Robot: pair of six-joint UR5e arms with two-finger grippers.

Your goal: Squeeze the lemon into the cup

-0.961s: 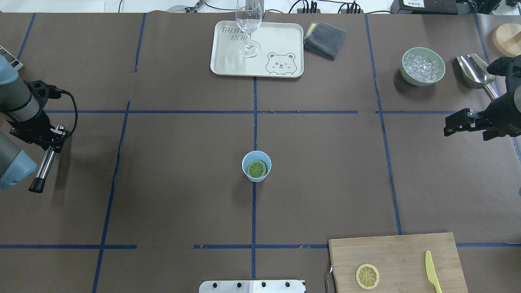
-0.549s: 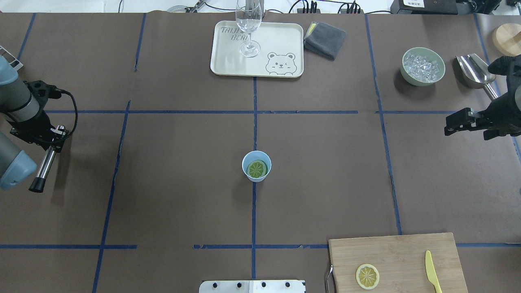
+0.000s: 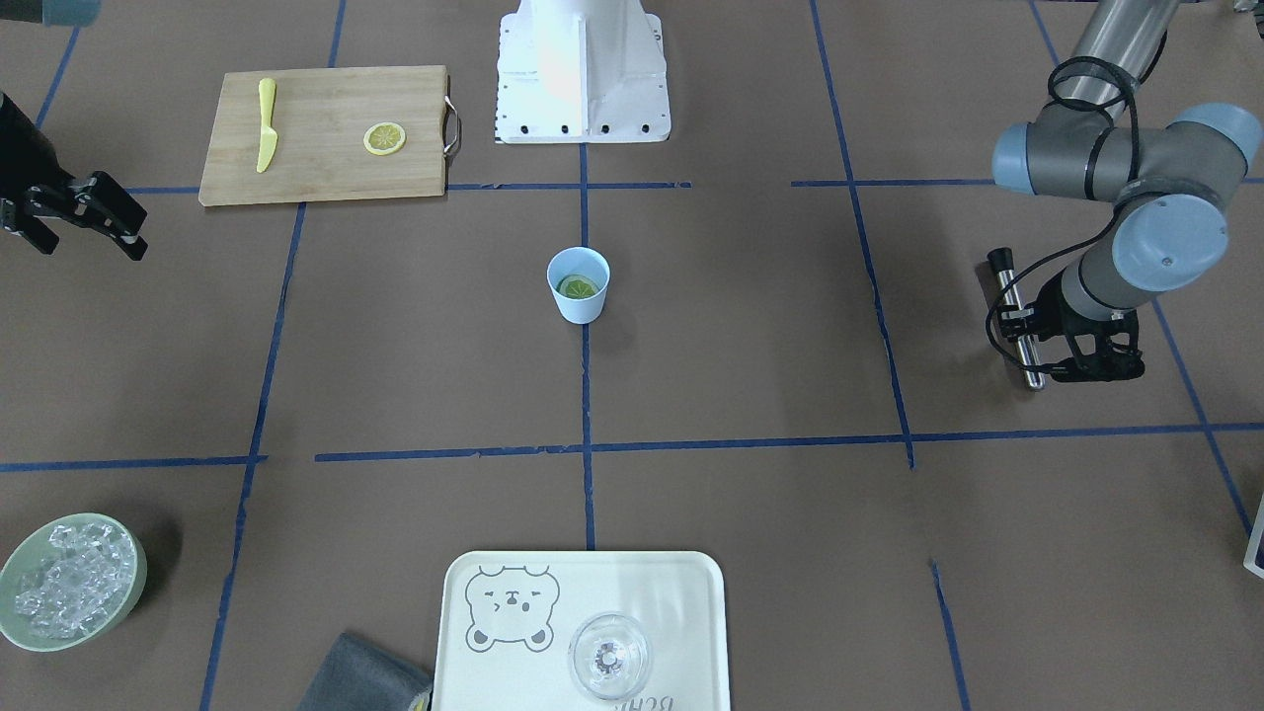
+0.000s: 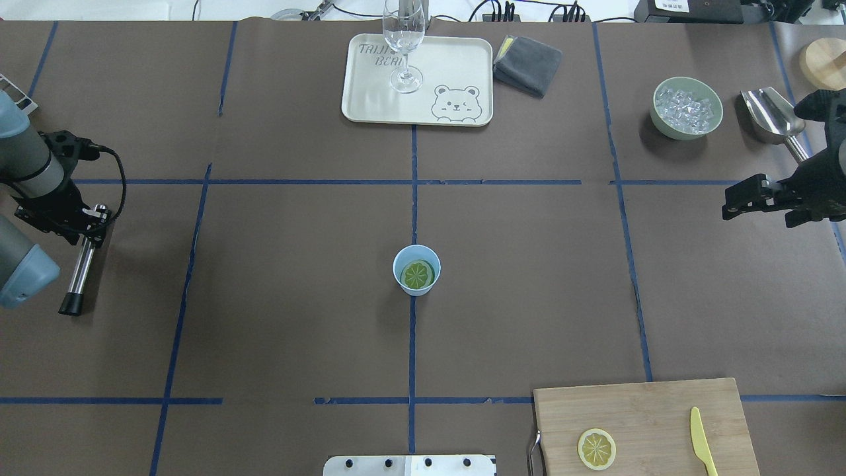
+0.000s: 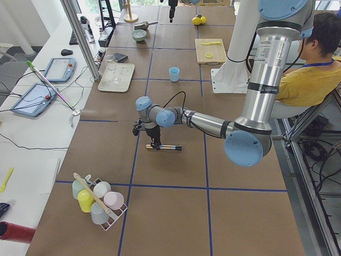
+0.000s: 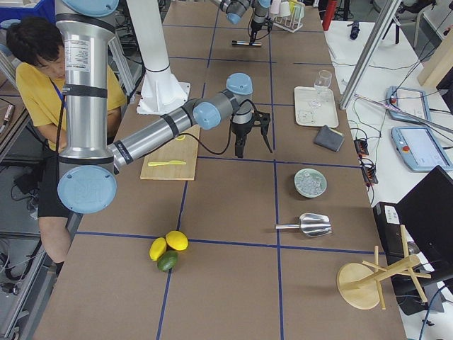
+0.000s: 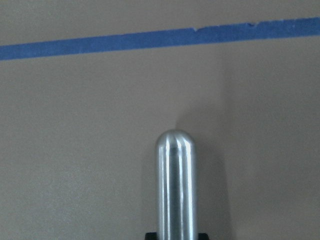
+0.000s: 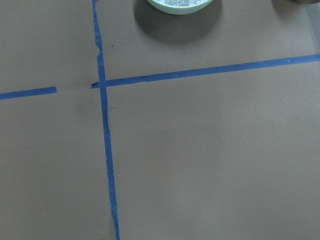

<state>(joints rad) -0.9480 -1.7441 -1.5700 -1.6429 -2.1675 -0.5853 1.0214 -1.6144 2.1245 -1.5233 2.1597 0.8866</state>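
Cup [image 3: 580, 306] with lime [image 3: 578, 287] mid-table — tray [image 4: 456, 66], board [image 4: 634, 410] well apart, left jaws on rod [image 4: 82, 268]

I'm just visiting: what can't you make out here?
1. Left gripper: the wrist covers its grip on the metal rod in the overhead view; the left wrist view shows only the rod's tip.
2. Cup: the lime slice hides its bottom, overhead and front.
3. Wine glass: top cut off by the overhead view's top edge.
4. Ice bowl: mostly beyond the right wrist view's top edge.
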